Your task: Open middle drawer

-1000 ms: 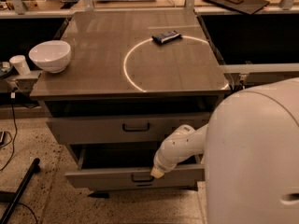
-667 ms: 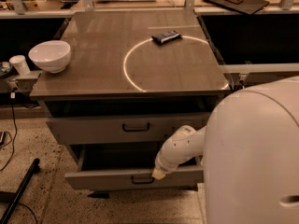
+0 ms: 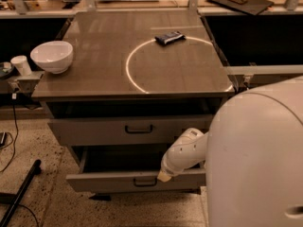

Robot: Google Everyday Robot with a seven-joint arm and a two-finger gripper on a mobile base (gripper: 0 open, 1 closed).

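The middle drawer (image 3: 113, 181) is a grey low-fronted drawer with a small dark loop handle (image 3: 145, 181). It stands pulled out from the cabinet, and its dark inside shows behind the front. My white arm comes in from the right. My gripper (image 3: 164, 176) sits at the top edge of that drawer's front, just right of the handle. The taller-fronted drawer (image 3: 94, 129) above it has a bigger handle (image 3: 138, 129). My own white body hides the cabinet's right side.
On the cabinet top (image 3: 94, 74) a white bowl (image 3: 52, 56) sits at the left edge and a dark flat packet (image 3: 169, 37) lies at the back, on a bright ring of light. A white cup (image 3: 21, 64) stands left of the cabinet. A dark pole (image 3: 19, 193) and cables lie on the floor at lower left.
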